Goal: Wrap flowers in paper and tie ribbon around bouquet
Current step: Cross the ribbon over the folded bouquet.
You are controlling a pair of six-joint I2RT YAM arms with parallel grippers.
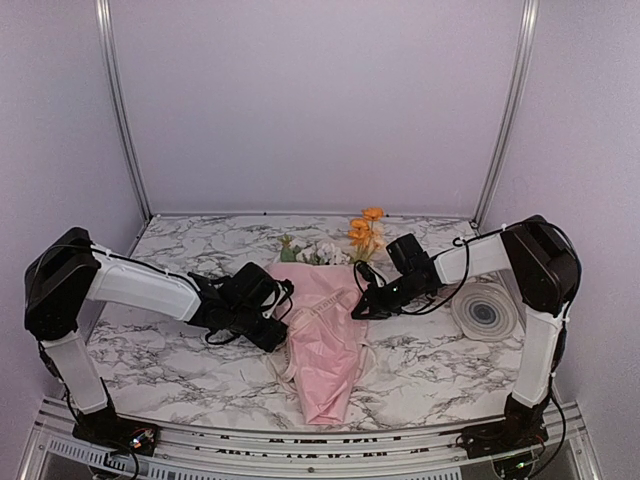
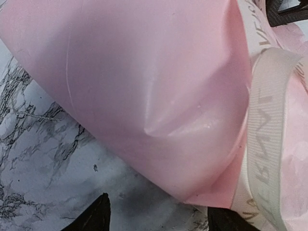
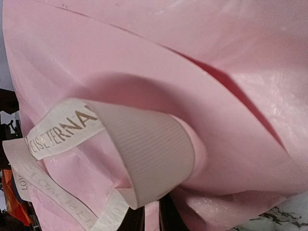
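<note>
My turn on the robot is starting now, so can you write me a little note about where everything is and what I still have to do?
Left gripper: open, beside the paper, holding nothing.
Right gripper: shut on the ribbon, by the look of it.
Things: the paper lies rolled around the flowers on the table, blooms pointing away from the arms. The ribbon loops loosely around the middle of the paper.
Done: the wrapping.
Left: no finished knot shows, so probably pull the ribbon snug and tie it.
</note>
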